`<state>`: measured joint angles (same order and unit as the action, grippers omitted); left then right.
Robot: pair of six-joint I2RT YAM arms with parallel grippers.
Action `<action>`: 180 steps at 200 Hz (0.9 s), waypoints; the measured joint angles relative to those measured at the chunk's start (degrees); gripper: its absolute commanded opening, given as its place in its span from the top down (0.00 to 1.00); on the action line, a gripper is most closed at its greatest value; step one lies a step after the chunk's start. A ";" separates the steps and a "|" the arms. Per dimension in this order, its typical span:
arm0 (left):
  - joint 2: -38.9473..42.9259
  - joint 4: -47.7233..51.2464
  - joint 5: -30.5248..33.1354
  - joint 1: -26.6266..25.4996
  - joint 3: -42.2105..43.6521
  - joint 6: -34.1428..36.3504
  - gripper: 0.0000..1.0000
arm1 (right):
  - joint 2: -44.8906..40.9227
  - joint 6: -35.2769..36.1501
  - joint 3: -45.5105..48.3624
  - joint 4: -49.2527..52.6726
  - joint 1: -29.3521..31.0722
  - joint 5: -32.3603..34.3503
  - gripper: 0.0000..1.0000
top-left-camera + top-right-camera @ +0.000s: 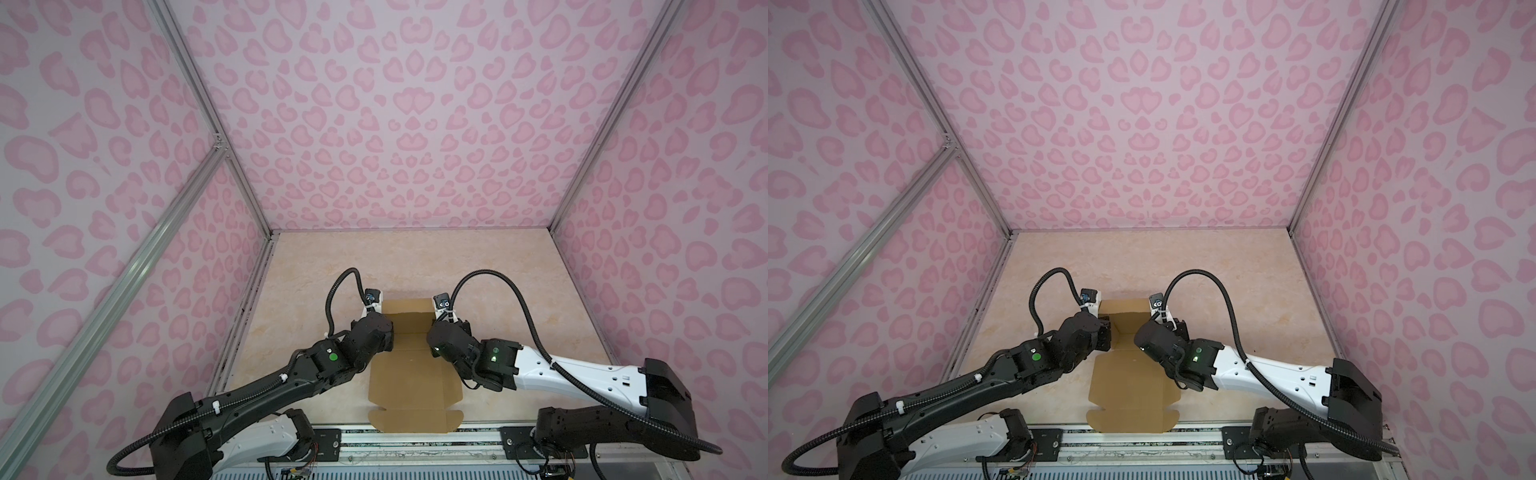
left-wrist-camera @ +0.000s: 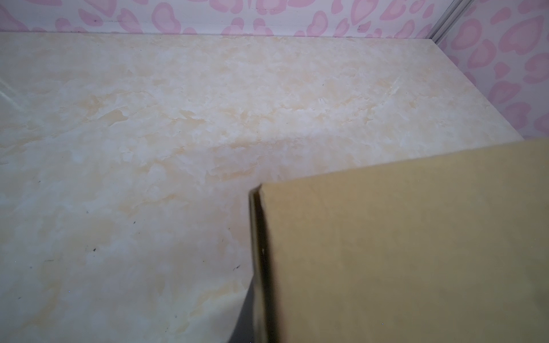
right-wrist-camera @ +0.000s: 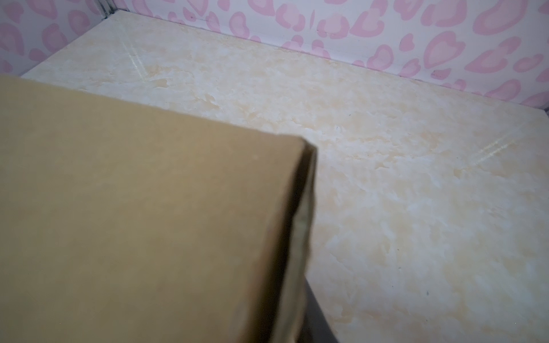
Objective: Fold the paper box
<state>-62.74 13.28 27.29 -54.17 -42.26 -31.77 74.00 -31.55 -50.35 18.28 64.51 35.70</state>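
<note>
Brown paper box (image 1: 411,386) lies on the table (image 1: 519,291), left hand (image 2: 258,267) pinched shut on its side wall, right hand (image 3: 309,303) impossible to tell, so raise both walls evenly upright.

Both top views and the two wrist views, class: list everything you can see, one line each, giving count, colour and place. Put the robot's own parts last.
paper box: one, brown, mid-table, partly folded, far end raised
table: one, cream marble pattern, under the box
walls: three, pink blotch print, around the table
metal rails: several, silver, along wall edges
cables: two, black, looping over the wrists
arms: two, black and white, reaching from the near side
left claw: one, dark, box's far left corner, mostly hidden
right claw: one, dark, box's far right corner, mostly hidden
</note>
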 measured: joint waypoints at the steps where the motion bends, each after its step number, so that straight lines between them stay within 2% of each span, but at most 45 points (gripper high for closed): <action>1: -0.02 0.07 0.00 -0.02 -0.04 0.00 0.96 | 0.02 -0.15 0.00 0.09 0.00 0.09 0.82; 80: -3.10 4.00 1.64 -1.51 -4.79 -3.37 0.96 | 1.11 -6.36 -2.86 6.08 0.04 4.98 1.00; 180: -6.73 7.74 2.73 -2.43 -9.49 -6.86 0.96 | 4.37 -10.64 -9.29 15.37 -0.83 6.25 1.00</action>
<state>-69.47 21.02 30.02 -56.60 -51.75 -38.63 78.37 -42.19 -59.64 33.65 63.68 41.95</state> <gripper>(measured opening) 0.087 0.062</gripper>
